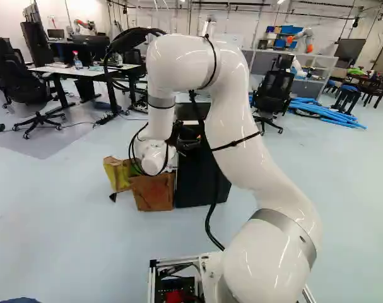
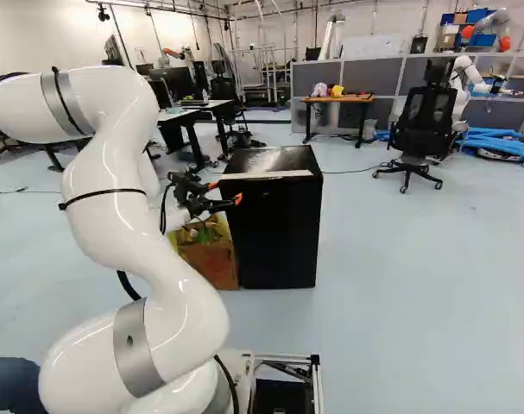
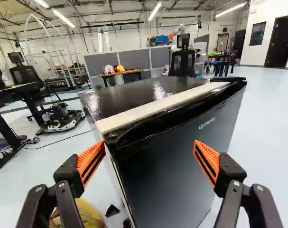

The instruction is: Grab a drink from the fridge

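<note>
A black gripper (image 3: 149,152) hangs at the upper front corner of a compact black fridge (image 2: 274,220), its 2 fingers spread wide and clamped on nothing. 1 orange pad (image 3: 90,164) stands beside the near edge of the door (image 3: 172,166); the other is out before the door's face. Whether the first pad touches that edge is hard to tell from here. The drink is out of sight, presumably behind the closed door just ahead of the hand.

Opening the fridge appears to be the job at hand. It calls for 1 fingertip set squarely at the door's free edge, eased into the seam, then a slow pull along the door's swing, as a straight tug could slip off or drag the cabinet. Light contact would spare the pale strip (image 3: 153,107) along the top.

Below the hand, a cardboard box (image 2: 211,263) with yellow wrapping sits beside the fridge, within reach of a low-swinging wrist.
</note>
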You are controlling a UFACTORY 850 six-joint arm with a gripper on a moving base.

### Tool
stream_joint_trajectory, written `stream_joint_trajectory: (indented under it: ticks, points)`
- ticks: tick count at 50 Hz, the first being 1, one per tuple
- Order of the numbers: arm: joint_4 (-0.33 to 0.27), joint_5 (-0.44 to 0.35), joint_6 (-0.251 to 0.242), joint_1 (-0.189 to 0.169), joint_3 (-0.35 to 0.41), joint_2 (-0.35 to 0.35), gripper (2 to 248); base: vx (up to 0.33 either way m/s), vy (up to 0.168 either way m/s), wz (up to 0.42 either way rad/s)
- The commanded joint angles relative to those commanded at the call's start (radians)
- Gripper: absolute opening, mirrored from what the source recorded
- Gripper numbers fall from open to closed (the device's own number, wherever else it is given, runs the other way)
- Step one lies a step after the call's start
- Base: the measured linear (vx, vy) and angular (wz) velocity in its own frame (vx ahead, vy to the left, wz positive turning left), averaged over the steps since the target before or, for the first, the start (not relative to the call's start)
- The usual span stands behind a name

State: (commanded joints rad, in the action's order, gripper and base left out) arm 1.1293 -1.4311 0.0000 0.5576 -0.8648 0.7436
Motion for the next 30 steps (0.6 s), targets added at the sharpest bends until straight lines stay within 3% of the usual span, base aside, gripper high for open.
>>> stream_joint_trajectory:
  ticks: [30]
  points:
    - [0.036, 0.000, 0.000, -0.004, -0.049, 0.027, 247, 0.000, 0.000, 0.000]
